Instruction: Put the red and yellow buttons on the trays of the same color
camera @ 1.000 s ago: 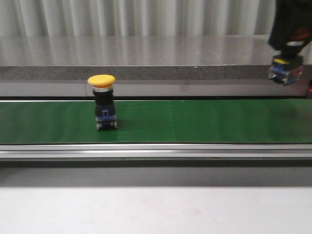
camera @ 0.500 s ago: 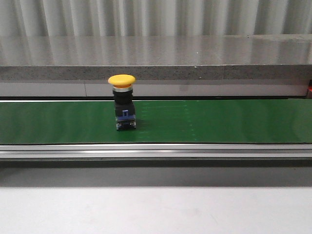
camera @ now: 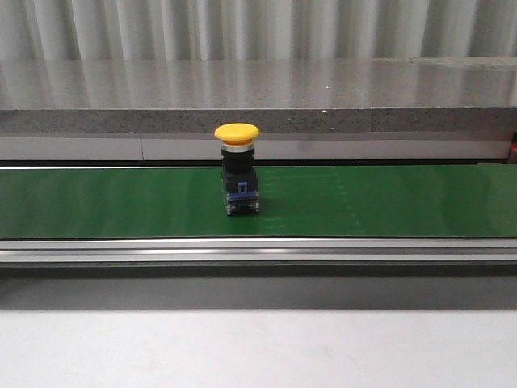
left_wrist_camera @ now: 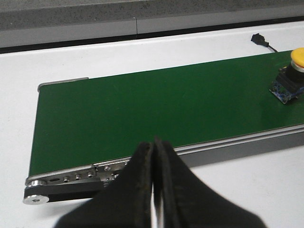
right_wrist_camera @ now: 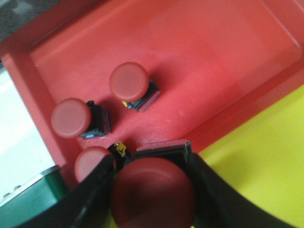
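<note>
A yellow button [camera: 237,132] on a black body stands upright on the green conveyor belt [camera: 388,202], near the middle in the front view. It also shows in the left wrist view [left_wrist_camera: 290,75], far from my left gripper [left_wrist_camera: 155,190], which is shut and empty over the belt's near end. My right gripper [right_wrist_camera: 153,190] is shut on a red button [right_wrist_camera: 153,192] and holds it above the red tray [right_wrist_camera: 199,57], at its edge by the yellow tray [right_wrist_camera: 266,156]. Three red buttons [right_wrist_camera: 129,81] lie in the red tray. Neither gripper shows in the front view.
The conveyor has a metal frame [camera: 258,250] along its front. A grey stone ledge [camera: 258,89] runs behind it. White tabletop [left_wrist_camera: 247,190] lies in front of the belt. A black plug [left_wrist_camera: 259,39] lies behind the belt in the left wrist view.
The yellow button has travelled rightward along the belt. My right gripper, seen at the top right a second ago, has left the front view.
</note>
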